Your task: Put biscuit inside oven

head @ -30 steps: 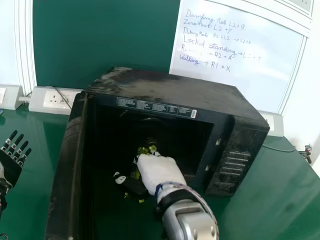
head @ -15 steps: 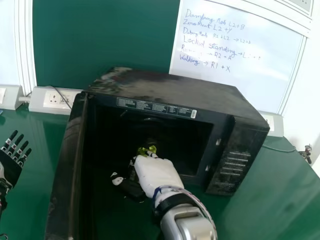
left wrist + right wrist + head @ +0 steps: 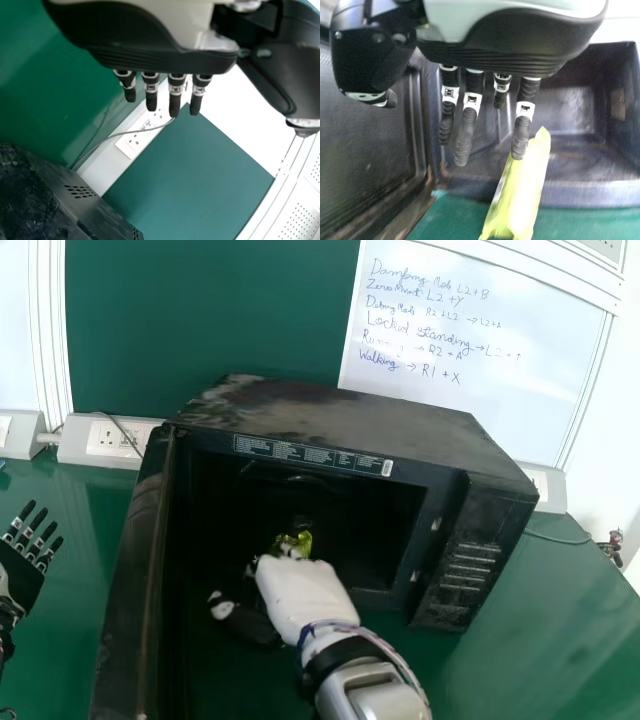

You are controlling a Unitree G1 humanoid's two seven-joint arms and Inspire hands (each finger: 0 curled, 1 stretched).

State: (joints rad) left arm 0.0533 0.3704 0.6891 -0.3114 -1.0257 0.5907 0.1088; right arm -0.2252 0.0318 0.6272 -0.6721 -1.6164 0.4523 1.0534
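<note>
- Green table [image 3: 540, 620], head view; whiteboard [image 3: 480, 390] behind, handwritten "Walking" legible; label [image 3: 310, 455] along oven's [image 3: 350, 420] upper frame
- Same view: biscuit packet [image 3: 293, 543] at open oven's mouth, just beyond right hand [image 3: 305, 600]; left hand [image 3: 18, 575] beside oven
- Left wrist view: left hand open, empty
- Right wrist view: packet's long axis aslant across oven's front lip, one end toward cavity; right hand's fingers nearly straight, thumb well apart, no grip; fingertip overlaps wrapper, contact unclear
</note>
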